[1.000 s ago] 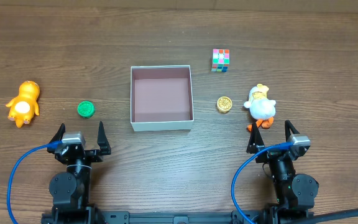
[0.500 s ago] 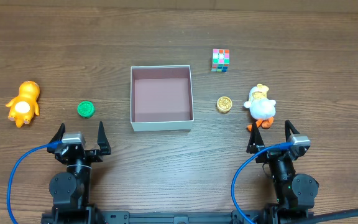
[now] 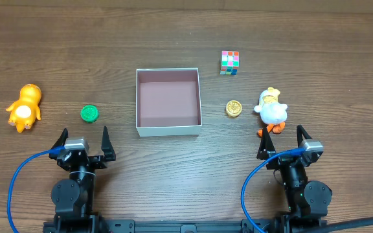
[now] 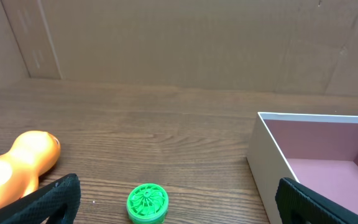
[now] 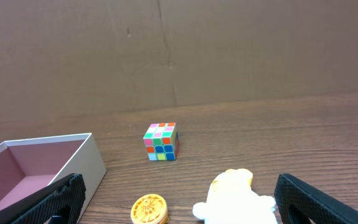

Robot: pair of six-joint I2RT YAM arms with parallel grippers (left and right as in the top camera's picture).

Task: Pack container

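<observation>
Sitting on table (image 3: pixel 173 26) — container (image 3: pixel 168 131): square, shallow, white walls, pinkish-brown floor

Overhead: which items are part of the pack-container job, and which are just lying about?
Job: container; likely to pack: orange toy, green disc, colour cube, gold disc, white duck.
Lying about: none that I can see; the blue cables belong to the rig.

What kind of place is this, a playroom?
More likely a robot testing bench: the left gripper and right gripper sit at a wooden table walled by cardboard.
</observation>
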